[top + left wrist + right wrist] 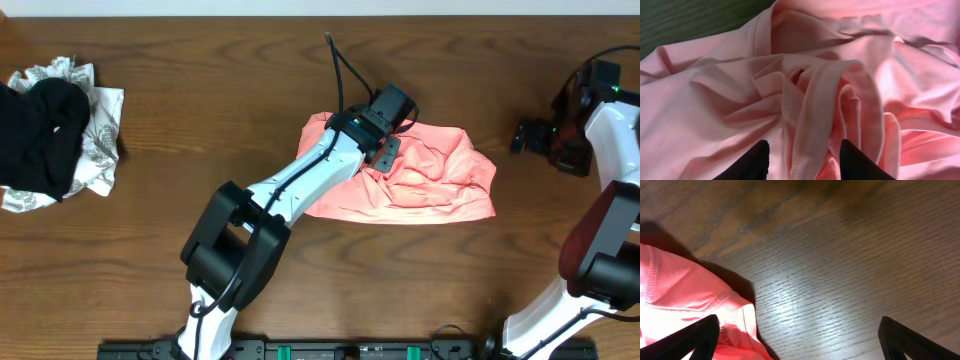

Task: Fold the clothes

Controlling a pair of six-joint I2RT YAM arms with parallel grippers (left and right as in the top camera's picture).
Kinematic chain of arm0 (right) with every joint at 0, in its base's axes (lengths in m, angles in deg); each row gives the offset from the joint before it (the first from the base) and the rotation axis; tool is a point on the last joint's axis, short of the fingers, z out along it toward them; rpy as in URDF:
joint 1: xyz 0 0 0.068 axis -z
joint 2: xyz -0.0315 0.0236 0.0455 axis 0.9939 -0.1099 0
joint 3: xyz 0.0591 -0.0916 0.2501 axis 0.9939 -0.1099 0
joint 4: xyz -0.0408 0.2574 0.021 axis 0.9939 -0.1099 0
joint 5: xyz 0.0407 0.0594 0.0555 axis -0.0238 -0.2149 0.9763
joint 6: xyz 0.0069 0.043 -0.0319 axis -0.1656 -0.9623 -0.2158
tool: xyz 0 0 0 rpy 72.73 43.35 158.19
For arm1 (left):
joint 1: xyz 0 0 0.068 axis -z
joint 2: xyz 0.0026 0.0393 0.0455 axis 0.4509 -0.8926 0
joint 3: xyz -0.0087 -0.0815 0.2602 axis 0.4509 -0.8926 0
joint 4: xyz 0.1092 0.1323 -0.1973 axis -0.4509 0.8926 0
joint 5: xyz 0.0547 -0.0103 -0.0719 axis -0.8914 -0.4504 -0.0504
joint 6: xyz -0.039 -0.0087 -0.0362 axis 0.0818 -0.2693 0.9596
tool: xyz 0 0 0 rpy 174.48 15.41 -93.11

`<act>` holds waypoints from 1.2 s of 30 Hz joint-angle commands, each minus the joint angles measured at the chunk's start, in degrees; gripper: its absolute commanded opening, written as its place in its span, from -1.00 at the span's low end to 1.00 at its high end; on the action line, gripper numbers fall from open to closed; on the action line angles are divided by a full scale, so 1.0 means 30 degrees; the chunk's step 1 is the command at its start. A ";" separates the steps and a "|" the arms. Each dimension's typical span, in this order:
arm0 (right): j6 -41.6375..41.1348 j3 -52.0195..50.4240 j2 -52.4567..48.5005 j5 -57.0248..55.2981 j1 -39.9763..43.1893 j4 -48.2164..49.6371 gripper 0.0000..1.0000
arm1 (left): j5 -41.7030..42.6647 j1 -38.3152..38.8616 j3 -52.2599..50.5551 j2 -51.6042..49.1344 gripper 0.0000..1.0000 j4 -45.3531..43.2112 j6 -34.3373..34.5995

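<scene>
The clothes (pixel 430 175), a salmon-pink T-shirt, lie crumpled on the wooden table right of centre. My left gripper (pixel 383 148) is down on the shirt's left part. In the left wrist view a raised fold with a ribbed band (pixel 812 115) runs between my two dark fingers (pixel 756 162), and the left gripper (pixel 804 146) is part open around that bunch. My right gripper (pixel 527 135) hovers to the right of the shirt, apart from it. In the right wrist view it stands wide open (pixel 800 347) over bare wood, with a hemmed edge of the shirt (pixel 680 305) beside its left finger. The lettering is hidden.
A heap of black and white patterned cloth (pixel 55 130) lies at the table's far left. A black cable (pixel 342 68) rises behind the left wrist. Bare wood (pixel 840 270) stretches between the shirt and the right arm.
</scene>
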 commanded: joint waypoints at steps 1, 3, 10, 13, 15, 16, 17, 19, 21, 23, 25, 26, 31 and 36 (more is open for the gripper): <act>-0.0248 -0.0124 0.0168 0.0087 0.0051 0.0051 0.98 | -0.0656 -0.0029 -0.0576 -0.0357 -0.08 -0.0022 -0.0226; -0.0255 -0.0124 0.0168 0.0087 0.0051 0.0058 0.98 | -0.0656 -0.0029 -0.0765 -0.0357 -0.08 -0.0022 -0.0204; -0.0393 -0.0124 0.0168 0.0095 0.0051 0.0058 0.98 | -0.0656 -0.0029 -0.0860 -0.0357 -0.08 -0.0117 -0.0182; -0.0393 -0.0124 0.0168 0.0095 0.0051 0.0058 0.99 | -0.0656 -0.0029 -0.0860 -0.0357 -0.10 -0.0124 -0.0175; -0.0393 -0.0124 0.0168 0.0095 0.0051 0.0058 0.98 | -0.0648 -0.0015 -0.0860 -0.0357 -0.39 -0.0182 -0.0168; -0.0393 -0.0124 0.0168 0.0087 0.0051 0.0058 0.99 | -0.0648 -0.0007 -0.0860 -0.0357 -0.60 -0.0211 -0.0160; -0.0393 -0.0124 0.0168 0.0087 0.0051 0.0058 0.99 | -0.0648 0.0007 -0.0860 -0.0357 -0.71 -0.0255 -0.0160; -0.0393 -0.0124 0.0168 0.0087 0.0051 0.0058 0.99 | -0.0648 0.0029 -0.0860 -0.0357 -0.78 -0.0277 -0.0168; -0.0393 -0.0124 0.0168 0.0087 0.0051 0.0051 0.99 | -0.0648 0.0029 -0.0860 -0.0357 -0.78 -0.0277 -0.0168; -0.0393 -0.0124 0.0168 0.0095 0.0051 0.0051 0.99 | -0.0656 0.0029 -0.0867 -0.0364 -0.78 -0.0277 -0.0175; -0.0393 -0.0124 0.0168 0.0087 0.0051 0.0051 0.99 | -0.0656 0.0029 -0.0896 -0.0364 -0.78 -0.0335 -0.0175; -0.0393 -0.0124 0.0168 0.0087 0.0051 0.0058 0.98 | -0.0656 0.0029 -0.0911 -0.0364 -0.79 -0.0350 -0.0175; -0.0393 -0.0124 0.0168 0.0087 0.0051 0.0066 0.98 | -0.0648 0.0036 -0.1049 -0.0503 -0.38 -0.0619 -0.0175; -0.0393 -0.0124 0.0168 0.0087 0.0051 0.0066 0.99 | -0.0648 0.0044 -0.1049 -0.0903 -0.24 -0.0619 -0.0182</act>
